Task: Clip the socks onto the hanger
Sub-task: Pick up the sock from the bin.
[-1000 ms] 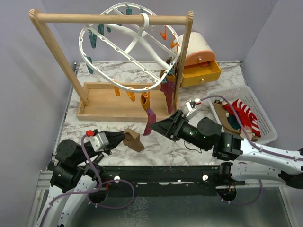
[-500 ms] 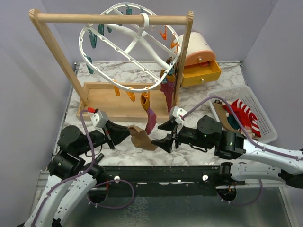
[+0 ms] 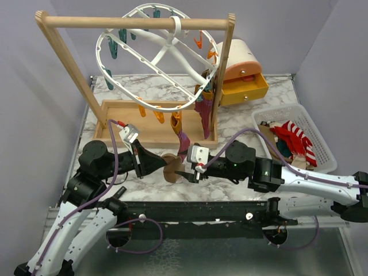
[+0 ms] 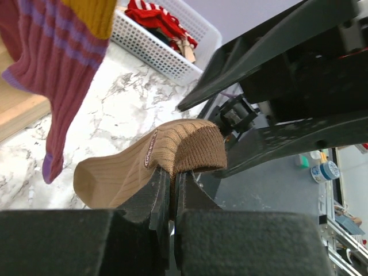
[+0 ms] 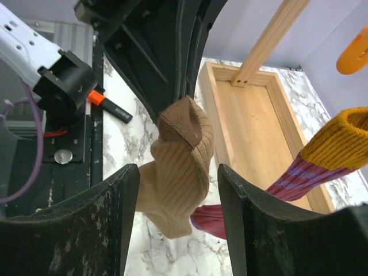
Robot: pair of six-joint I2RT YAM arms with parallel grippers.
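Top external view: the large white plastic oval hanger (image 3: 155, 57) hangs well beyond both claws. Far right of them, the white slatted plastic basket (image 3: 326, 150) holds red-and-white striped socks (image 3: 296, 138). Pinched in the left claw (image 4: 171, 184), the tan-brown ribbed sock (image 5: 184, 144) droops lengthwise between the parted fingers of the right claw (image 5: 178, 172).

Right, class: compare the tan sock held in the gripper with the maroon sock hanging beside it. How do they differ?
The tan sock is plain tan-brown. The maroon sock has purple stripes and a yellow cuff. The tan sock is pinched in the shut left gripper, while the maroon sock hangs cuff up, untouched. The tan sock curls over, and the maroon sock hangs fairly straight. Both are ribbed knit.
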